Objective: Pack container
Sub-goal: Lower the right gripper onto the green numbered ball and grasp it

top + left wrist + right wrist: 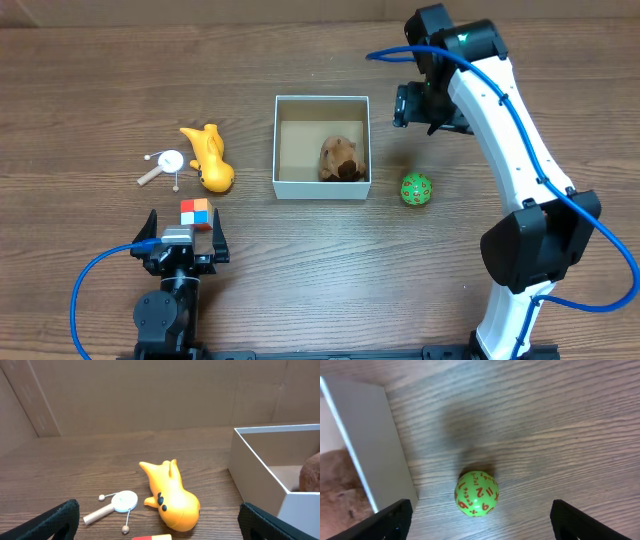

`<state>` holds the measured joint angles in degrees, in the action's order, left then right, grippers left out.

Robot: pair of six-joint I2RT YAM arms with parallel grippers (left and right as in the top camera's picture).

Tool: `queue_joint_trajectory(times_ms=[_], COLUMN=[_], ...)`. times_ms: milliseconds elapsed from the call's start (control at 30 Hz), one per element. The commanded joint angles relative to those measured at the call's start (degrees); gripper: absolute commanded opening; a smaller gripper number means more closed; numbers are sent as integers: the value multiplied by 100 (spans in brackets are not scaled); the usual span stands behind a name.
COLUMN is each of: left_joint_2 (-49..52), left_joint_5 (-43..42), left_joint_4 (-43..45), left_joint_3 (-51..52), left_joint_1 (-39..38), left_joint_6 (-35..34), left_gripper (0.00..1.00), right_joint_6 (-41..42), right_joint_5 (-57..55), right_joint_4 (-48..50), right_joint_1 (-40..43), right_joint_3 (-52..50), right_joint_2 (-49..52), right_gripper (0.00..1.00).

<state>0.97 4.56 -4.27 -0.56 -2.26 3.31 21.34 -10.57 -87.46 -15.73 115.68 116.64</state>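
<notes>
The container [322, 190] is a white-walled square box with a brown floor at the table's middle; a brown plush toy [341, 159] lies in its right part. The box wall also shows in the left wrist view [260, 467] and in the right wrist view [375, 445]. A green ball with red numbers [416, 189] lies right of the box and shows in the right wrist view [476, 493]. My right gripper [432, 108] is open and empty, above and behind the ball. A yellow toy [210, 158], a white drum rattle [165, 165] and a coloured block [196, 213] lie left of the box. My left gripper [182, 245] is open and empty, just in front of the block.
In the left wrist view the yellow toy [172, 497] and the rattle [117, 505] lie ahead between the open fingers, with the block's top edge [152, 537] at the bottom. A cardboard wall [150, 395] stands behind the table.
</notes>
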Motion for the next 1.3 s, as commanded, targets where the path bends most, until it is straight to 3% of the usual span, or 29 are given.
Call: queue_joint_trajectory(times_ms=[0, 567, 800, 1267], left_joint_2=[-33, -33, -33, -33], left_joint_5=[31, 31, 31, 31], left_joint_4=[31, 31, 31, 31], left_joint_3=[26, 26, 26, 26], left_joint_1=[-48, -50, -50, -48], left_joint_6=[-74, -74, -74, -74], left_gripper=[100, 100, 100, 100], right_joint_6=[-343, -533, -968, -1139], right_joint_5=[260, 612, 1285, 1285], right_joint_4=[275, 1578, 2505, 2949], right_joint_1=[81, 310, 310, 310], right_joint_3=[-520, -2833, -3748, -3995], right_joint_2=[-81, -1117, -1187, -1187], right_gripper=[91, 91, 91, 95])
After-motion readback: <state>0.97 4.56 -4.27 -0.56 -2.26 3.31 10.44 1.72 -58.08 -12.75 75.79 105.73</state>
